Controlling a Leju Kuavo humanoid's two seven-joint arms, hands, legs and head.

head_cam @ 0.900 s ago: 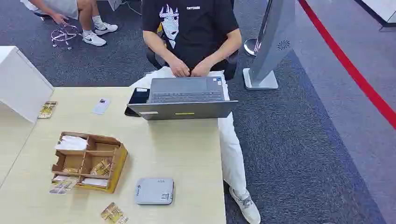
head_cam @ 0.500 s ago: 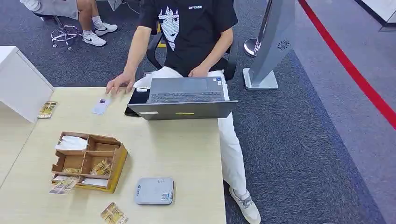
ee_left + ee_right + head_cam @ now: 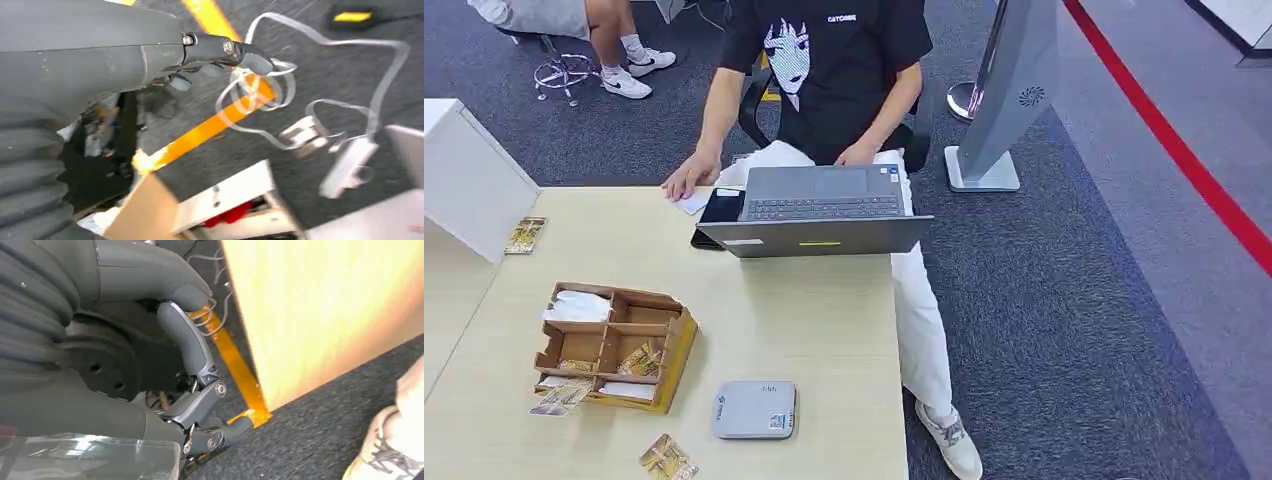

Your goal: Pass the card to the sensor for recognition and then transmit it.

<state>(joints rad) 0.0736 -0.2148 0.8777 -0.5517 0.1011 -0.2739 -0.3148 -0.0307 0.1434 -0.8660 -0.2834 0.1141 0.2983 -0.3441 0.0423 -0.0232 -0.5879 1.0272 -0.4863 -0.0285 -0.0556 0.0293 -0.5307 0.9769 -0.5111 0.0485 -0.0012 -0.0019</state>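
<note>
A grey-white sensor box (image 3: 755, 409) lies near the table's front edge. A patterned card (image 3: 667, 458) lies just in front of it to the left. A brown divided cardboard box (image 3: 614, 345) holds more cards, and another card (image 3: 558, 400) lies by its front corner. My left hand (image 3: 220, 50) hangs below table level over dark carpet, fingers stretched out and holding nothing. My right hand (image 3: 200, 390) hangs beside the table's side edge (image 3: 310, 315), fingers loosely bent, with nothing in it.
A person sits at the far side behind a grey laptop (image 3: 819, 210), with one hand (image 3: 686, 180) on a white card (image 3: 692, 203). Another patterned card (image 3: 525, 234) lies by a white box (image 3: 469, 180) at far left. A grey kiosk stand (image 3: 1009, 90) rises at back right.
The person reached one hand from the laptop to the white card on the table and slid it toward the laptop. My hands hang as before.
</note>
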